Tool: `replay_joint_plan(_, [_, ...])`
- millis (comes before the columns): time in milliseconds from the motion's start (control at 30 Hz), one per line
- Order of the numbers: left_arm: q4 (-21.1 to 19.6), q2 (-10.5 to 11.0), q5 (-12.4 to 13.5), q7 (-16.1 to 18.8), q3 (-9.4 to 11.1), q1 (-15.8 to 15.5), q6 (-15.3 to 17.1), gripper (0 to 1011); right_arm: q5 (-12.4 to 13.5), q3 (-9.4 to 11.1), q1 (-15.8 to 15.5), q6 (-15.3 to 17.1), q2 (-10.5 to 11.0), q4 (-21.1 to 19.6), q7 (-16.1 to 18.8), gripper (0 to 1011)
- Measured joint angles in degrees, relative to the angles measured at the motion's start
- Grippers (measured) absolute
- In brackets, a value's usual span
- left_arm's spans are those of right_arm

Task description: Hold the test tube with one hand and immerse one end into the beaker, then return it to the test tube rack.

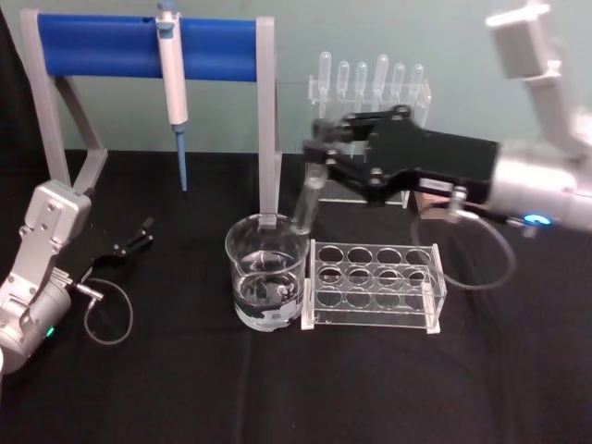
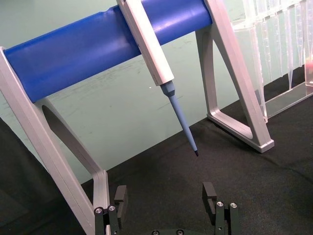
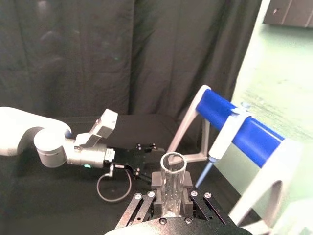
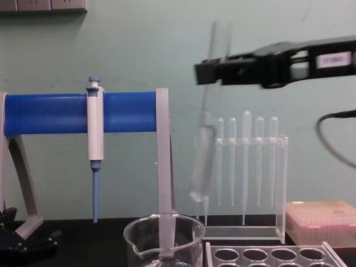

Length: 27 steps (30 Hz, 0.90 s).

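Clear glass is the material of the one test tube (image 4: 204, 128), which the chest view shows in its upper middle, slightly tilted, with its round bottom in the air above and just right of the rim of the one beaker (image 4: 164, 240); the head view cannot show this gap, because there the tube (image 1: 306, 203) seems to meet the beaker's rim. In the head view the beaker (image 1: 265, 274) stands at the centre of the black desk (image 1: 370, 388) and has some clear liquid in it, touching the left end of a clear rack (image 1: 374, 284) with round holes. The right gripper (image 1: 326, 148) enters from the right edge, and its fingers are clamped on the upper part of the tube; the right wrist view looks down into the tube's open rim (image 3: 173, 163) between them. The left gripper (image 1: 139, 236) rests low at the left side of the desk, and the left wrist view shows its fingers (image 2: 210, 195) wide apart, holding nothing. One white-and-blue pipettor (image 1: 173, 83) hangs on a blue bar stand (image 1: 111, 46) at the upper left. Behind, six thin pipettes (image 1: 370, 79) can be counted in the head view, but only five in the chest view.
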Motion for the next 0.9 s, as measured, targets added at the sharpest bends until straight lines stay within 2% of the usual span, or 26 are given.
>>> replay_joint_plan(167, [0.0, 0.0, 0.0, 0.0, 0.0, 0.0, 0.0, 1000, 2.5, 3.9, -4.9, -1.5, 6.3, -4.6, -1.6, 225])
replay_joint_plan(200, [0.0, 0.0, 0.0, 0.0, 0.0, 0.0, 0.0, 1000, 2.5, 3.9, -4.9, -1.5, 6.3, -4.6, -1.6, 225])
replay_joint_plan(233, [0.0, 0.0, 0.0, 0.0, 0.0, 0.0, 0.0, 1000, 3.1, 5.0, -6.7, -2.2, 7.8, -5.4, -2.0, 225])
replay_joint_plan(433, [0.0, 0.0, 0.0, 0.0, 0.0, 0.0, 0.0, 1000, 4.4, 7.9, -12.4, -5.2, 11.6, -6.2, -3.0, 225])
replay_joint_plan(567, [0.0, 0.0, 0.0, 0.0, 0.0, 0.0, 0.0, 1000, 4.4, 8.0, -13.7, -6.0, 11.7, -5.0, -3.0, 225])
replay_joint_plan(900, [0.0, 0.0, 0.0, 0.0, 0.0, 0.0, 0.0, 1000, 2.5, 6.1, -13.5, -7.2, 8.8, -0.5, -2.8, 225])
